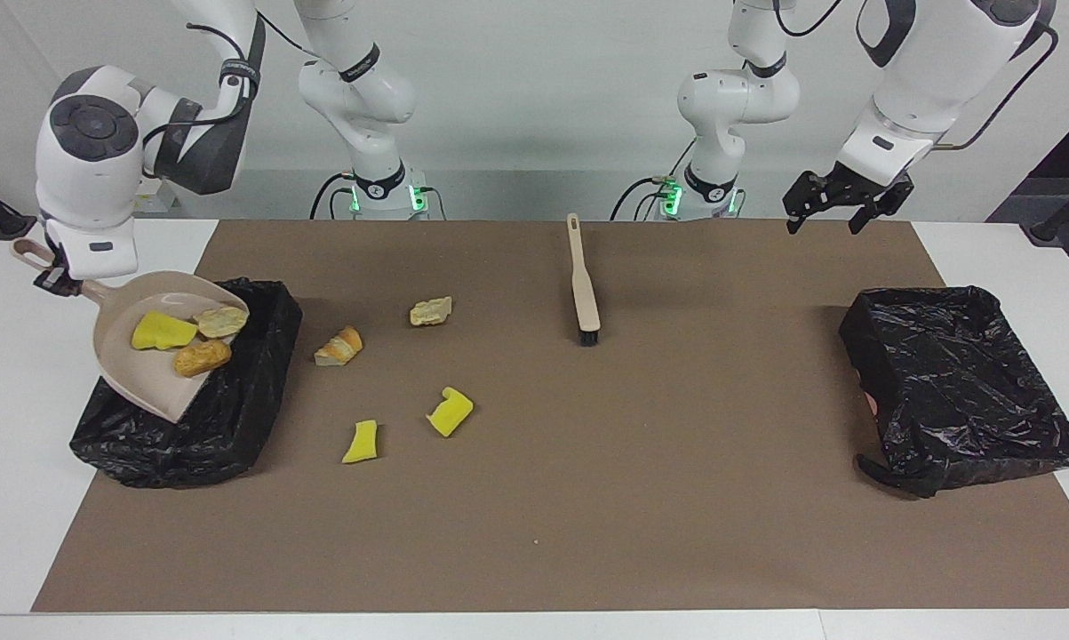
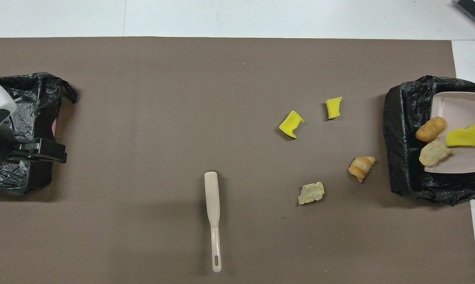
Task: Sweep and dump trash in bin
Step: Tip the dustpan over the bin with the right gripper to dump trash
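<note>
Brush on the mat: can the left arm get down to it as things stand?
Probably yes. The left gripper hangs open and empty; the brush lies alone on the bare mat, nothing over its handle.

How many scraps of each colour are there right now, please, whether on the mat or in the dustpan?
Yellow sponge bits: 3
Tan or orange bread-like chunks: 4
Total: 7
</note>
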You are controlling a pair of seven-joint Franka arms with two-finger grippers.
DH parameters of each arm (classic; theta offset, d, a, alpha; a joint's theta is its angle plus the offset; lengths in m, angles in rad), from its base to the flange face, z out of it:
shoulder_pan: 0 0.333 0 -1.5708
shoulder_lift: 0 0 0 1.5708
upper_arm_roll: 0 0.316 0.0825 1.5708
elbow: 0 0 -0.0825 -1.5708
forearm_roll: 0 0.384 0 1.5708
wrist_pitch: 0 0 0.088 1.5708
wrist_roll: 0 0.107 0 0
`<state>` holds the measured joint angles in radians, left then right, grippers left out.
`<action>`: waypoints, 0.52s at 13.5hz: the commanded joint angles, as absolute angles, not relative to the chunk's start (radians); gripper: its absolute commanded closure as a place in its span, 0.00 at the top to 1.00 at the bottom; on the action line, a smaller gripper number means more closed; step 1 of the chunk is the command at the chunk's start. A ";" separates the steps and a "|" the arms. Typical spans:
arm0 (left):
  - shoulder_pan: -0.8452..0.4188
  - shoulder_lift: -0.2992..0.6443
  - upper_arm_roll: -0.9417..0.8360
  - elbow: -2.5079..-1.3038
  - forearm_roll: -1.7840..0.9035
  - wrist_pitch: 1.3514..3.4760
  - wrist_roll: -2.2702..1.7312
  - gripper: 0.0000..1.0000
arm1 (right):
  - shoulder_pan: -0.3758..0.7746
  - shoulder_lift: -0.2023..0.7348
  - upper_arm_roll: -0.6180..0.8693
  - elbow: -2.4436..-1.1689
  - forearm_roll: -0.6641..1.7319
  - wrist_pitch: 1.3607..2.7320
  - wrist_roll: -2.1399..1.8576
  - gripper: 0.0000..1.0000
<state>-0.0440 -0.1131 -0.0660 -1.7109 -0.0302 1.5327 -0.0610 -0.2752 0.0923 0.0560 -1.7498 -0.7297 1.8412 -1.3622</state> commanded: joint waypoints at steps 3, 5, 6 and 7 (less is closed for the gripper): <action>-0.043 -0.123 -0.074 -1.686 -0.032 1.589 -0.046 1.00 | -0.261 0.066 0.055 -1.772 -0.894 1.844 -1.284 0.00; -0.037 -0.121 -0.074 -1.684 -0.034 1.598 -0.051 1.00 | -0.258 0.067 0.055 -1.760 -0.949 1.838 -1.281 0.00; -0.035 -0.121 -0.074 -1.687 -0.047 1.609 -0.051 1.00 | -0.255 0.064 0.060 -1.758 -0.969 1.838 -1.285 0.00; -0.035 -0.123 -0.074 -1.689 -0.054 1.612 -0.051 1.00 | -0.244 0.064 0.063 -1.752 -0.994 1.835 -1.290 0.00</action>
